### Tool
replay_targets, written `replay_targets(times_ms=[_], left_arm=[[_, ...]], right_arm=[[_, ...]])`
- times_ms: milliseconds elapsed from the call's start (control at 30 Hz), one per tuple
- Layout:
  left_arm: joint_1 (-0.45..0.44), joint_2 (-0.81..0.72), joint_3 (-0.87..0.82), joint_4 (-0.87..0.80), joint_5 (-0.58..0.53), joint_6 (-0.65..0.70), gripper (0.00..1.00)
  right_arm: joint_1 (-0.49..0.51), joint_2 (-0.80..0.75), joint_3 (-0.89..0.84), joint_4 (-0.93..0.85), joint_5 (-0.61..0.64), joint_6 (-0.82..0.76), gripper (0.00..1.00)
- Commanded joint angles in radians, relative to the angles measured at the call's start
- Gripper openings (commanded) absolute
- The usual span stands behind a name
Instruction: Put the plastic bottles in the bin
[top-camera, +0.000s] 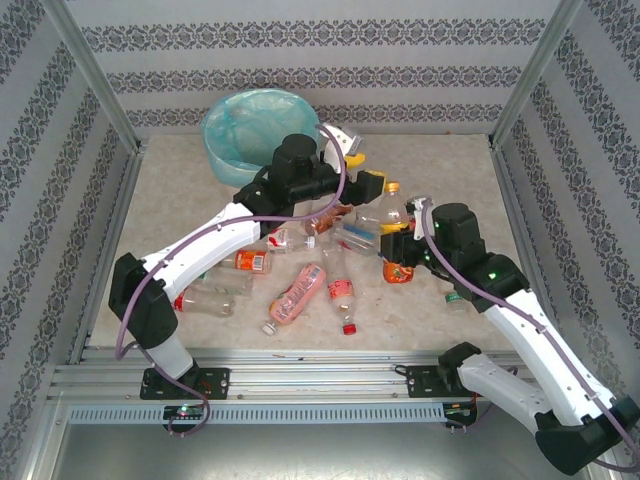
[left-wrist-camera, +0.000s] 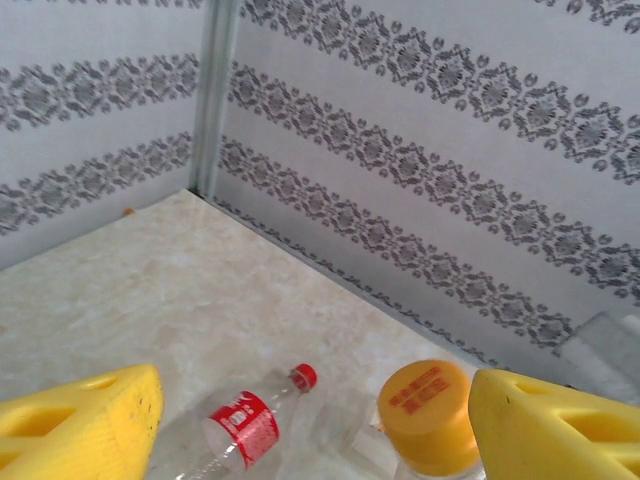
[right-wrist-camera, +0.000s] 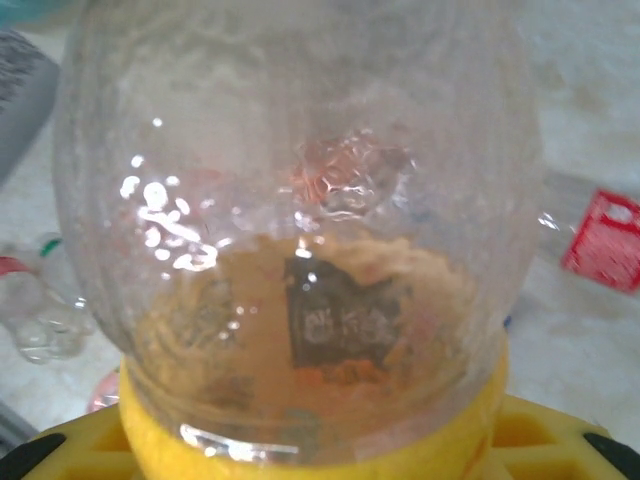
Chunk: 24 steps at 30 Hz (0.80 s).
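Note:
The bin, cream with a blue-green bag, stands at the back left. Several plastic bottles lie in a loose heap mid-table. My left gripper hovers open over the heap's far side, right of the bin. In its wrist view the gripper has its yellow fingers wide apart above a red-labelled, red-capped bottle and an orange-capped one. My right gripper is shut on an orange-labelled bottle. Its clear body bulges up out of the gripper.
Patterned walls with metal posts close in the table on three sides. A green-capped bottle lies beside the right arm. Another clear bottle rests near the left arm's base. The far right corner of the marble top is bare.

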Motion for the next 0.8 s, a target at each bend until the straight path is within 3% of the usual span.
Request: replay_targets(times_ms=[0,100,233,367,633,767], left_arm=[[0.019,0.026,0.025,0.040,0.124,-0.081,0.80],[0.060,0.052,0.002,0.154,0.249,-0.246,0.79],[0.118,0.113,-0.052,0.462,0.417,-0.522,0.74],[0.151,0.162,-0.066,0.651,0.505,-0.690,0.69],[0.159,0.065,-0.100,0.370,0.427,-0.451,0.74],[0.191,0.028,-0.126,0.358,0.399,-0.457,0.77]], right_arm=[[0.013,-0.028,-0.025,0.145,-0.115,-0.052,0.48],[0.022,-0.045,-0.061,0.219,-0.166,-0.058,0.48],[0.027,-0.043,-0.074,0.249,-0.178,-0.064,0.48],[0.035,-0.025,-0.062,0.252,-0.180,-0.055,0.48],[0.055,0.031,-0.029,0.208,-0.147,-0.056,0.46],[0.056,0.028,-0.048,0.194,-0.108,-0.055,0.46]])
